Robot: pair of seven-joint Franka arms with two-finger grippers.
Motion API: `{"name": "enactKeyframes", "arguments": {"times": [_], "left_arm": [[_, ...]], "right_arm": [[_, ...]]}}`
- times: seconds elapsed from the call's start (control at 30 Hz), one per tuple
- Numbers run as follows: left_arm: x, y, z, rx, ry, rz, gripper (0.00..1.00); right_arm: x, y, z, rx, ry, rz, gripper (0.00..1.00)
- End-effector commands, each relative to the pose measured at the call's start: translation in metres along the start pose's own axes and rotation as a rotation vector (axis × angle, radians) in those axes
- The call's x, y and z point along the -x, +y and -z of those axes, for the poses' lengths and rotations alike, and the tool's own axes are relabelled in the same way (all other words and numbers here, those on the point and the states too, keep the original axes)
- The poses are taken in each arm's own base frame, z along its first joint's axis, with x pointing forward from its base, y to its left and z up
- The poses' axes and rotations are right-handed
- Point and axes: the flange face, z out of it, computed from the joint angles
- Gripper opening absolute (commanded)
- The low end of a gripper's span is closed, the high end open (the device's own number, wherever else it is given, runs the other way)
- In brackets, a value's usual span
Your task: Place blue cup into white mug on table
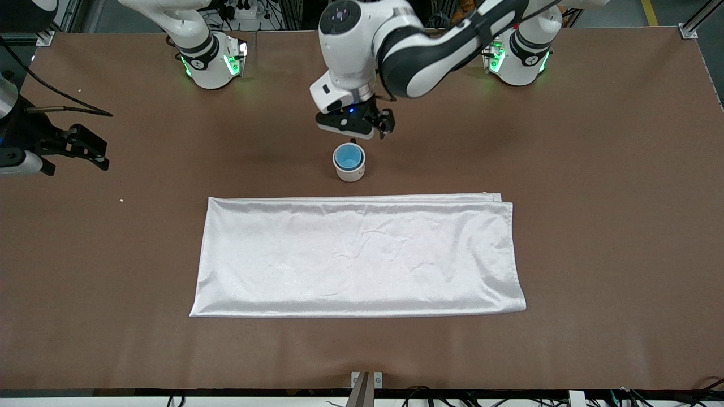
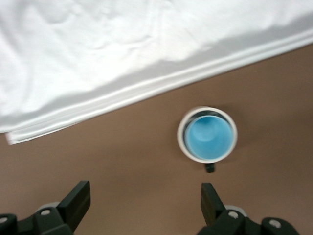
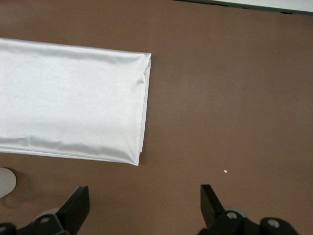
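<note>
The blue cup [image 1: 348, 156] sits upright inside the white mug [image 1: 351, 173], which stands on the brown table [image 1: 594, 169] just farther from the front camera than the white cloth. In the left wrist view the blue cup [image 2: 209, 138] fills the white mug [image 2: 182, 133], and the black handle [image 2: 210, 168] points toward my gripper. My left gripper [image 1: 370, 131] [image 2: 144, 201] is open and empty, over the table beside the mug on the robots' side. My right gripper [image 1: 90, 148] [image 3: 144, 201] is open and empty, waiting over the right arm's end of the table.
A folded white cloth [image 1: 356, 254] lies flat across the middle of the table, nearer the front camera than the mug; its end shows in the right wrist view [image 3: 68, 98]. A small white speck [image 1: 121, 199] lies near the right gripper.
</note>
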Motion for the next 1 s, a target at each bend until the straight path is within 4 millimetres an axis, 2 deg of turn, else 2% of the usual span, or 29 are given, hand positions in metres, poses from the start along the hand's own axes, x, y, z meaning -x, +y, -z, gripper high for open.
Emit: {"name": "enactKeyframes", "arguments": {"times": [0.0, 0.3, 0.43, 0.5, 0.67, 0.97], "left_arm": [[0.006, -0.032, 0.031, -0.043, 0.013, 0.055, 1.0], [-0.002, -0.094, 0.066, -0.059, -0.014, -0.001, 1.0], [-0.001, -0.116, 0.081, -0.071, -0.015, 0.005, 1.0], [-0.003, -0.125, 0.08, -0.085, -0.029, 0.0, 1.0], [-0.005, -0.16, 0.098, -0.078, -0.032, 0.019, 1.0], [-0.013, -0.233, 0.115, -0.045, -0.051, 0.083, 1.0]], "right_arm": [[0.002, 0.006, 0.006, -0.012, -0.008, 0.002, 1.0], [0.005, 0.014, 0.007, -0.015, -0.017, -0.009, 1.0], [0.005, 0.014, 0.009, -0.016, -0.015, -0.014, 1.0], [0.007, 0.013, 0.008, -0.018, -0.03, -0.017, 1.0], [0.01, 0.012, 0.007, -0.05, -0.05, -0.041, 1.0], [0.011, 0.015, 0.006, -0.054, -0.065, -0.092, 1.0]]}}
